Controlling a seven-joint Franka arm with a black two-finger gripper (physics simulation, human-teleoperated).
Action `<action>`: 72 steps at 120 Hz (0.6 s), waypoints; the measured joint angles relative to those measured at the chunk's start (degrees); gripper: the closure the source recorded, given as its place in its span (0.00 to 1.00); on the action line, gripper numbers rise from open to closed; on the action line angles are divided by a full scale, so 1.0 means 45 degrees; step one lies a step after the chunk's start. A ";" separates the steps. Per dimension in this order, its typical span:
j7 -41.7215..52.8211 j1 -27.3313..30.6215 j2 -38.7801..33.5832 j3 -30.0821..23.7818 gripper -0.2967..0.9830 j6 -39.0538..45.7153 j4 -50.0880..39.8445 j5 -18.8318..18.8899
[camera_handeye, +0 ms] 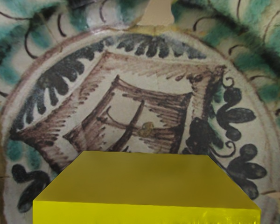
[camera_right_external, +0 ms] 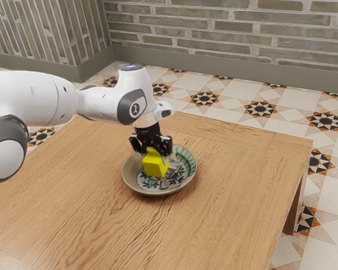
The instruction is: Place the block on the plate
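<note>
One robot arm [camera_right_external: 36,98], one gripper [camera_right_external: 152,155], one yellow block [camera_right_external: 154,165], one painted plate [camera_right_external: 186,158] and one wooden table [camera_right_external: 236,185] (a solo turn for each) share the scene; one table leg [camera_right_external: 293,209] shows, with perhaps a dozen dark star motifs [camera_right_external: 260,108], some partly cropped or covered.

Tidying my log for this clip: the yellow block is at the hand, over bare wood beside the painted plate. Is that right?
Not quite: the exterior view shows the yellow block over the painted plate, not over bare wood beside it. It is at the hand.
</note>
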 joint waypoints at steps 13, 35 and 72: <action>0.0043 0.0002 0.0564 -0.0068 0.46 -0.0047 0.0525 -0.0324; 0.0218 0.0037 0.0579 0.0025 0.33 -0.0140 0.0654 -0.0555; 0.0484 -0.0213 -0.4128 0.0182 0.25 -0.3139 0.0265 0.1045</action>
